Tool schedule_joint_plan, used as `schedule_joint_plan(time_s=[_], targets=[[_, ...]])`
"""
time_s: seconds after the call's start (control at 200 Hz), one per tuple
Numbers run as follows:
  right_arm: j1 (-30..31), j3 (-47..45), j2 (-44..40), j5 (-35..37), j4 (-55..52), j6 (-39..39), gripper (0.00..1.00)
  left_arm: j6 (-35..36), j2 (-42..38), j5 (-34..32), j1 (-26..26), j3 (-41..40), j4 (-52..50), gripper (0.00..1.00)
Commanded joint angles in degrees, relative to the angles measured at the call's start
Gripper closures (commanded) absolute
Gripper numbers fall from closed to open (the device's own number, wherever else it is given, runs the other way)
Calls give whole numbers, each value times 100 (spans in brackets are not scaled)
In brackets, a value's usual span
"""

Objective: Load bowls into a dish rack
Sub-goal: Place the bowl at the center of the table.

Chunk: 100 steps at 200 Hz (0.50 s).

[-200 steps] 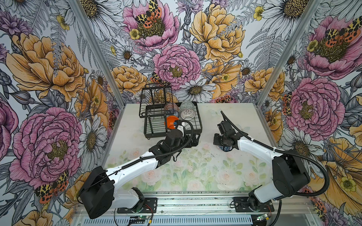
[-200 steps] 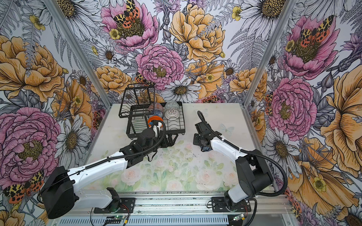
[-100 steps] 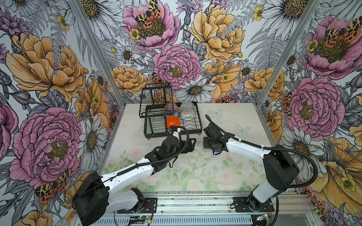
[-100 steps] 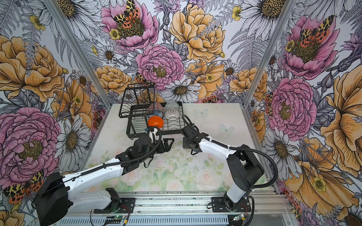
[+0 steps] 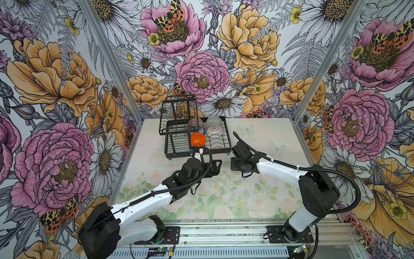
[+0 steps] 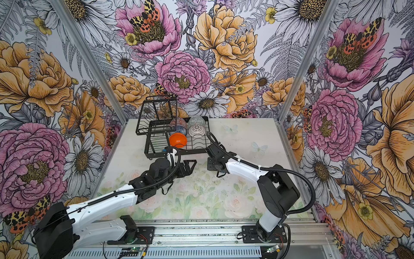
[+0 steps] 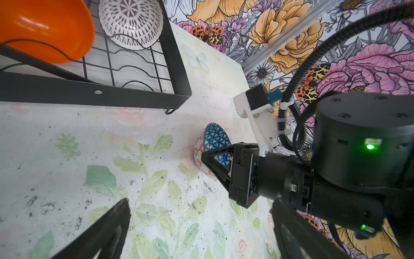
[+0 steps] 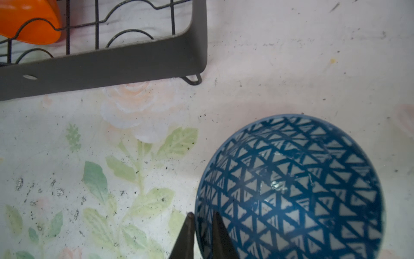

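Black tips of my right pincer [image 8: 202,218] sit either side of the rim of the dark blue bowl [image 8: 291,190], one inside and one outside, with only a narrow gap. Whether they are biting the wall or merely flanking it I cannot tell. That is my first worry. The bowl leans on its side on the worktop [image 8: 291,56], just near and right of the near right corner of the dish rack [image 8: 112,65]. I judge that glazed ware caught by so thin a strip of rim could pivot or slip out, then roll across the flat surface. A lift with a weak bite could drop it onto the rack's near rail, which stands between the bowl and the free slots, and a low carry could clip that rail. My left pincer [image 6: 189,166] hangs spread wide and empty just left of the right one, so a sideways swing by either arm risks a knock between them. Farther in, the orange bowl [image 5: 196,139] and the lattice bowl [image 5: 214,130] stand on edge in the tray. A clumsy set-down beside them could tip one over.
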Motion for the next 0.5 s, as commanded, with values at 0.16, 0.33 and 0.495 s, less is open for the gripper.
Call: schedule_joint_plan(time_s=[0.16,0.33,0.495], targets=[[-14,174,-120,-114,-38,-53,77,-168,-73,30,38,-56,56,1],[-64,170,-266,-151,-42,-71,71,-157,-104,8,37,8,-78,1],[-173,103,-603,-237,-48,-58,61,-123,-112,-8,17,47,-59,1]])
